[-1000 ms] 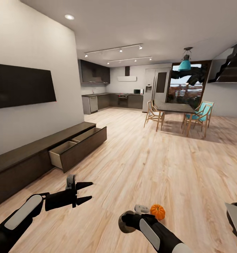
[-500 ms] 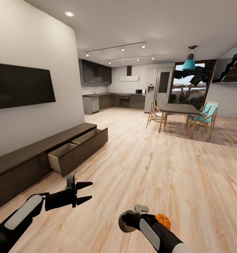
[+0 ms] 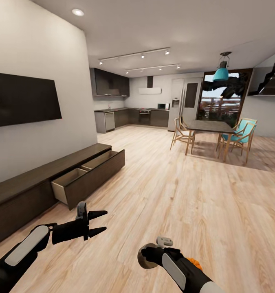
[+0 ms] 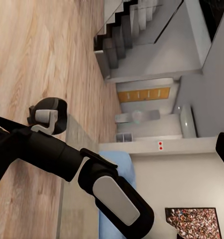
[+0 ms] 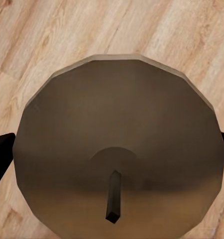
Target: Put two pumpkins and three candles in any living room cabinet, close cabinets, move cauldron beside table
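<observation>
My right gripper [image 3: 146,255] is shut on a grey-beige candle [image 3: 144,262], low over the wooden floor. In the right wrist view the candle's round top and dark wick [image 5: 113,199] sit between the two fingers. The candle [image 4: 59,105] also appears at the end of my right arm in the left wrist view. An orange pumpkin [image 3: 196,264] lies on the floor, mostly hidden behind my right forearm. My left gripper [image 3: 106,221] is open and holds nothing. The long dark-brown cabinet [image 3: 27,179] runs along the left wall with one drawer [image 3: 86,175] pulled open. The cauldron is in the left wrist view, just beyond my right wrist.
A black TV [image 3: 23,97] hangs above the cabinet. A wooden dining table [image 3: 208,127] with chairs stands far ahead on the right, with the kitchen [image 3: 129,116] behind it. The left wrist view takes in stairs [image 4: 117,45] and a blue sofa [image 4: 119,167].
The whole picture has shifted with the camera. In it the pumpkin has slid down behind my right forearm. Both arms keep their pose, and the candle stays gripped.
</observation>
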Motion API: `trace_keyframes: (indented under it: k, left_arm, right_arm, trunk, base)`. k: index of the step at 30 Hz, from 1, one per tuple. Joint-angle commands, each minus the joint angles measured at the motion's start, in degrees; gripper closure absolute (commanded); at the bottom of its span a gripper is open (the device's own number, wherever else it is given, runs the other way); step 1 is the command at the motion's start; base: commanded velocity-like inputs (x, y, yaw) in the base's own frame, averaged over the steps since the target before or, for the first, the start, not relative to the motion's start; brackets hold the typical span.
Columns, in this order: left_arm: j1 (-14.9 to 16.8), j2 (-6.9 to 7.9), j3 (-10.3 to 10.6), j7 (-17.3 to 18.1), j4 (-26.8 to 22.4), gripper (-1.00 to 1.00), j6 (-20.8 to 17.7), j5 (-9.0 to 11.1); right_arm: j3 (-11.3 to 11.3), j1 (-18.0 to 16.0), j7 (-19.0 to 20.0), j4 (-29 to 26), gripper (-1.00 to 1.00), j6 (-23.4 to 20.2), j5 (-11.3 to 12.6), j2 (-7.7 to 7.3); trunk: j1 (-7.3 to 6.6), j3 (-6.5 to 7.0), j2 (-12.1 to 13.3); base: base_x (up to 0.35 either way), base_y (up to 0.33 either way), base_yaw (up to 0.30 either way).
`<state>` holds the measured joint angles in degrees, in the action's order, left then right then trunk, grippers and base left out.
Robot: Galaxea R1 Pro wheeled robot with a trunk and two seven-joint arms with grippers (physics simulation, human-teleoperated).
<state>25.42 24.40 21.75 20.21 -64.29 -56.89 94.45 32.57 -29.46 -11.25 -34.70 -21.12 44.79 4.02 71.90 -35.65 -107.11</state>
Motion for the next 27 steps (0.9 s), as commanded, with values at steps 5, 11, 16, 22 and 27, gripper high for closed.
trace_keyframes:
  k: [5,11,16,22,27]
  left_arm:
    - [0.06,0.07,0.13,0.53,0.04,-1.0,0.02,-0.32]
    - [0.06,0.04,0.13,0.53,0.04,-1.0,0.02,-0.32]
    - [0.06,0.02,0.13,0.53,0.04,-1.0,0.02,-0.32]
    - [0.06,0.01,0.13,0.53,0.04,-1.0,0.02,-0.34]
    - [0.06,0.03,0.16,0.53,0.04,-1.0,0.02,-0.32]
  right_arm:
    - [0.3,-0.06,-0.58,-0.11,1.0,-0.16,0.57,0.01]
    - [0.26,-0.05,-0.61,-0.11,1.0,-0.23,0.56,0.02]
    - [0.3,-0.04,-0.62,-0.11,1.0,-0.24,0.56,0.02]
    - [0.29,-0.05,-0.62,-0.11,1.0,-0.24,0.56,0.02]
    - [0.29,-0.05,-0.62,-0.11,1.0,-0.24,0.56,0.02]
  trunk:
    - [0.0,-0.06,-0.03]
    - [0.0,-0.05,-0.03]
    - [0.0,-0.05,-0.03]
    - [0.0,-0.05,-0.03]
    - [0.0,-0.05,-0.03]
  base:
    - [0.037,0.0,0.0]
    - [0.005,0.0,0.056]
    - [0.0,0.0,0.253]
    - [0.0,0.0,0.286]
    - [0.001,0.0,0.289]
